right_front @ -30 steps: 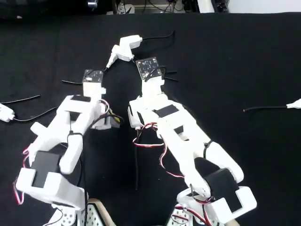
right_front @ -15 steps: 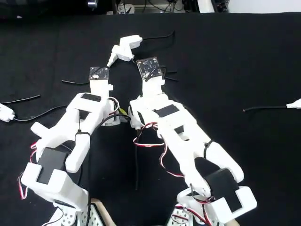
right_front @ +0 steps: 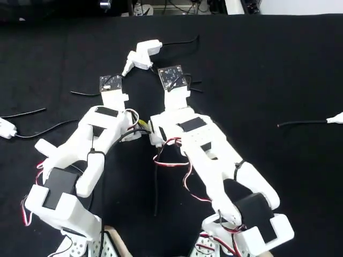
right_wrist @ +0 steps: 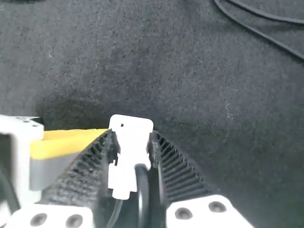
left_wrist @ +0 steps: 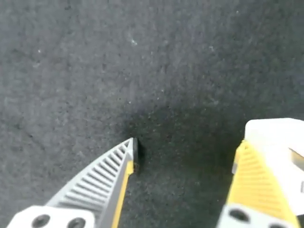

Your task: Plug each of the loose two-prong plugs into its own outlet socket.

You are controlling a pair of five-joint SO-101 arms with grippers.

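My right gripper (right_wrist: 132, 136) is shut on a small white two-prong plug (right_wrist: 129, 124), whose black cord runs back between the fingers, low over the black cloth. My left gripper (left_wrist: 183, 152) is open just above the cloth with nothing between its fingers; a white piece (left_wrist: 280, 135) sits beside its yellow finger (left_wrist: 254, 175). From above, both arms point down side by side near the table's middle, left wrist (right_front: 110, 84) and right wrist (right_front: 172, 78). A white outlet piece (right_front: 144, 52) with a cord lies just beyond them.
A loose white plug (right_front: 6, 127) with a black cord lies at the far left edge, and another (right_front: 336, 118) at the far right edge. Thin black cords (right_front: 83, 94) trail near the wrists. A black cloth (right_front: 268, 69) covers the table.
The left arm has swung to the right and farther out, closer to the right arm. The right arm has shifted slightly to the right, still holding the plug.
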